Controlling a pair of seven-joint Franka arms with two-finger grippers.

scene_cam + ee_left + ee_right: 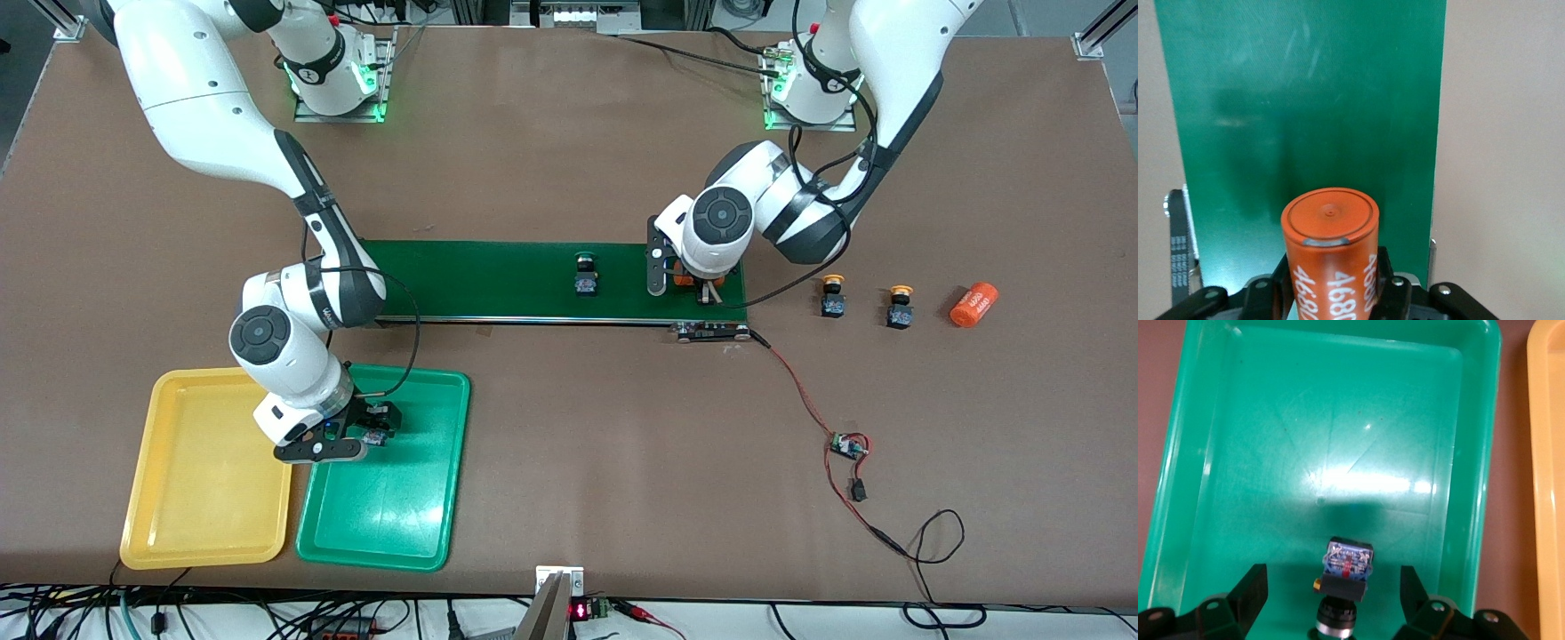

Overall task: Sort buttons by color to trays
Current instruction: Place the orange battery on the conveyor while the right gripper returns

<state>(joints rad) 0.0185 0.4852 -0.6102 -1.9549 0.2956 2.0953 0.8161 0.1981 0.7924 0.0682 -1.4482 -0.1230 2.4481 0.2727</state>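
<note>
One button (1346,568) lies on its side in the green tray (1338,440), blue base showing, between the wide-apart fingers of my open right gripper (1333,580), touching neither. From the front this gripper (363,433) is low over the green tray (400,507), beside the yellow tray (209,467). A green button (584,274) lies on the conveyor belt (498,280). Two yellow buttons (832,296) (901,307) lie on the table off the belt's end, toward the left arm's end. My left gripper (1331,293) is shut on an orange cylinder (1331,253) marked 4680, over the belt's end (685,280).
A second orange cylinder (973,305) lies on the table next to the yellow buttons. A small circuit board (849,444) with red and black wires runs from the belt's motor end toward the front edge. The yellow tray's rim (1548,453) borders the green one.
</note>
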